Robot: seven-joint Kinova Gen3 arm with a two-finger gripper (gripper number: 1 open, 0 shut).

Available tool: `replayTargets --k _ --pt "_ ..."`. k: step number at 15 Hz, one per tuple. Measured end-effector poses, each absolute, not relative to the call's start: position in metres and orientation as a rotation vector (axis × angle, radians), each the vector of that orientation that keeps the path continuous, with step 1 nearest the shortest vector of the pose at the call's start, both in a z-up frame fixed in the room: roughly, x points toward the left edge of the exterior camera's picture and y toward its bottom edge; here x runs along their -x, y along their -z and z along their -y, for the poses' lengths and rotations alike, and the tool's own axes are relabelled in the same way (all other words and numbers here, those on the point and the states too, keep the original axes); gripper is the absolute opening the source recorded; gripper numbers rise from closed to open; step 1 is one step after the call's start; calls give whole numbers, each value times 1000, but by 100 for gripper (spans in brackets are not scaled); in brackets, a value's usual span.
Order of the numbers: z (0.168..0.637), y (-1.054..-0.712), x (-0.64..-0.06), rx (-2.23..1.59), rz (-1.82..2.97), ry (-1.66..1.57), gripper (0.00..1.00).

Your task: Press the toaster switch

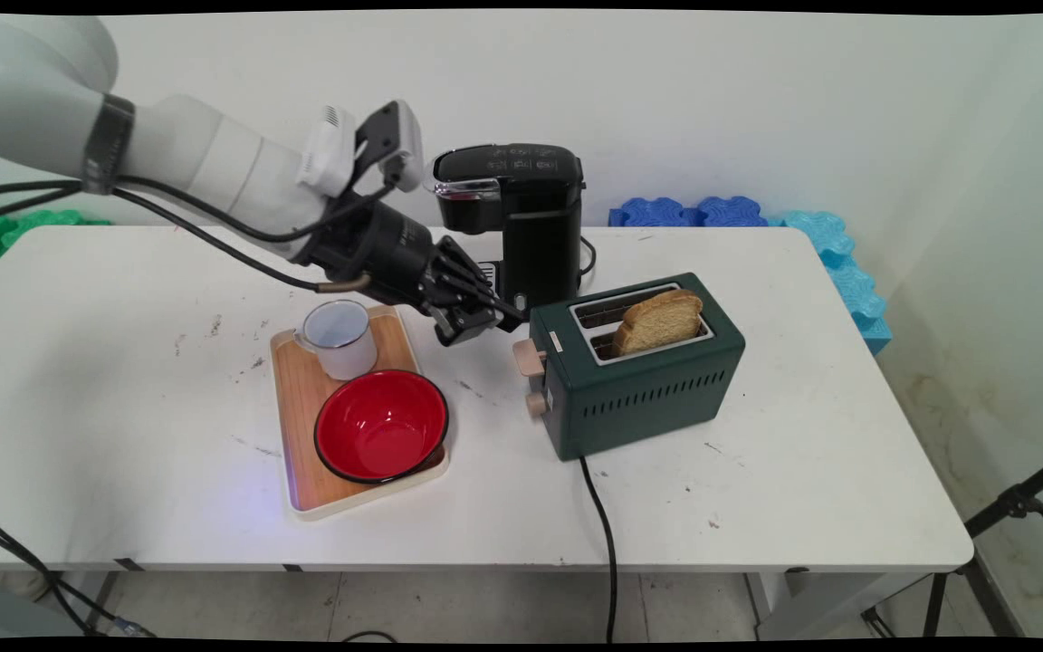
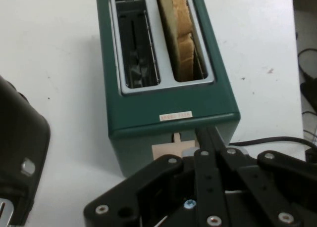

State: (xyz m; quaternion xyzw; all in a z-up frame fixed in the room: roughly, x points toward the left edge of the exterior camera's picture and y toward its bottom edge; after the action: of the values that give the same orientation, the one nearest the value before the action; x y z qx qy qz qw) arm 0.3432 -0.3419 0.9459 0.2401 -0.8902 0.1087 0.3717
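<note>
A dark green two-slot toaster (image 1: 639,380) (image 2: 168,113) stands right of the table's middle. One slice of toast (image 1: 657,321) (image 2: 181,34) sticks up from the slot nearer the camera, and the other slot is empty. My gripper (image 1: 508,315) (image 2: 203,135) is shut with nothing in it, its tips reaching to the toaster's left end. They are just above the beige lever (image 1: 529,356) (image 2: 171,149); I cannot tell whether they touch it. A beige knob (image 1: 535,403) sits below the lever.
A black coffee machine (image 1: 521,217) (image 2: 20,153) stands close behind the gripper. Left of the gripper, a wooden tray (image 1: 300,407) carries a white mug (image 1: 340,337) and a red bowl (image 1: 381,426). The toaster's black cord (image 1: 603,534) runs off the table's front edge.
</note>
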Motion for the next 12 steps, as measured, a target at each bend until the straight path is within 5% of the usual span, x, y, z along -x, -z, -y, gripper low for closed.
replayTargets --k 12 --pt "359 -924 -325 -653 2353 -291 0"
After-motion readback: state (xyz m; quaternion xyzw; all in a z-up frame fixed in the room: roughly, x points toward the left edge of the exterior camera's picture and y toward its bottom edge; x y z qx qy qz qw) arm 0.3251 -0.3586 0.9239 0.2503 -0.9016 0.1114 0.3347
